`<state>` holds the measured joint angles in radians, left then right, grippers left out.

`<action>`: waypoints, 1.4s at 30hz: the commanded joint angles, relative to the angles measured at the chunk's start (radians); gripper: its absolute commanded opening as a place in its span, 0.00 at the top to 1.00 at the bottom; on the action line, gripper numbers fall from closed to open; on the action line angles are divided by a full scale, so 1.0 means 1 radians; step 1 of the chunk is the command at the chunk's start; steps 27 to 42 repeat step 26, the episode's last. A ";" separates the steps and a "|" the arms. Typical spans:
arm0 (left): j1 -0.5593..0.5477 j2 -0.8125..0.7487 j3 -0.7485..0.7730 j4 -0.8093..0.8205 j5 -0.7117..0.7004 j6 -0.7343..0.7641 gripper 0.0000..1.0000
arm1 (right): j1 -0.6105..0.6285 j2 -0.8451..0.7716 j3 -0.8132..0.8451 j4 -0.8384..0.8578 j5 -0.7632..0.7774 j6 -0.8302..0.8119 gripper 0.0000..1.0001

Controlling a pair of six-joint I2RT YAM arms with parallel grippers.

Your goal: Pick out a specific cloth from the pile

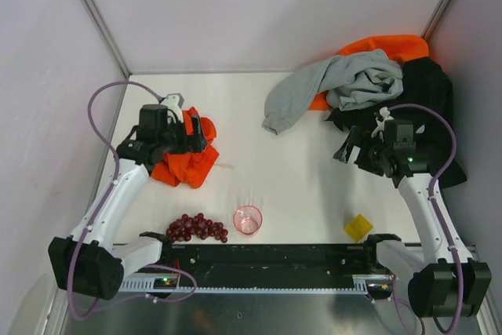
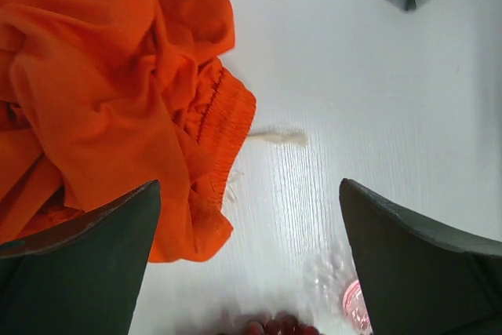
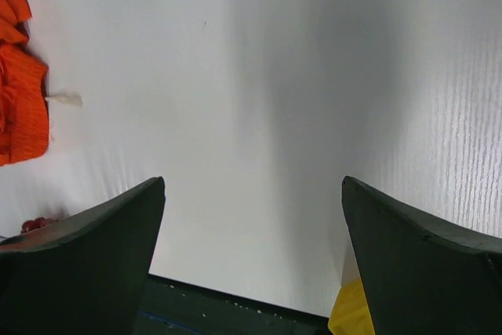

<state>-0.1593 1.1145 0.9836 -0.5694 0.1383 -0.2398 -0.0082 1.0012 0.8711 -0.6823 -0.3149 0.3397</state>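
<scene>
The deep red-orange cloth (image 1: 187,164) lies crumpled on the table at the left, apart from the pile. It fills the upper left of the left wrist view (image 2: 102,92). My left gripper (image 1: 202,136) is open and empty over the cloth's right part, its fingers (image 2: 78,264) wide apart. The pile (image 1: 369,88) sits at the back right: a light grey sweatshirt (image 1: 337,84), black cloth (image 1: 427,92) and bright orange cloth (image 1: 392,43). My right gripper (image 1: 351,147) is open and empty just left of the pile's black cloth, above bare table (image 3: 251,115).
A pink cup (image 1: 248,220) stands near the front edge, with a bunch of dark red grapes (image 1: 196,227) to its left. A small yellow object (image 1: 359,227) lies at the front right. A short pale string (image 2: 278,138) lies beside the cloth. Walls close the table on three sides.
</scene>
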 commanded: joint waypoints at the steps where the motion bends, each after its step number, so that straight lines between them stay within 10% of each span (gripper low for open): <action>1: -0.085 -0.052 0.007 -0.074 -0.100 0.082 0.00 | 0.077 -0.057 -0.002 -0.026 0.127 0.000 0.01; 16: -0.208 -0.195 -0.014 -0.131 -0.212 0.123 0.00 | 0.289 -0.317 -0.004 -0.005 0.269 -0.009 0.01; 42: -0.207 -0.348 -0.051 -0.059 -0.157 0.144 0.00 | 0.298 -0.465 -0.006 0.058 0.191 -0.020 0.01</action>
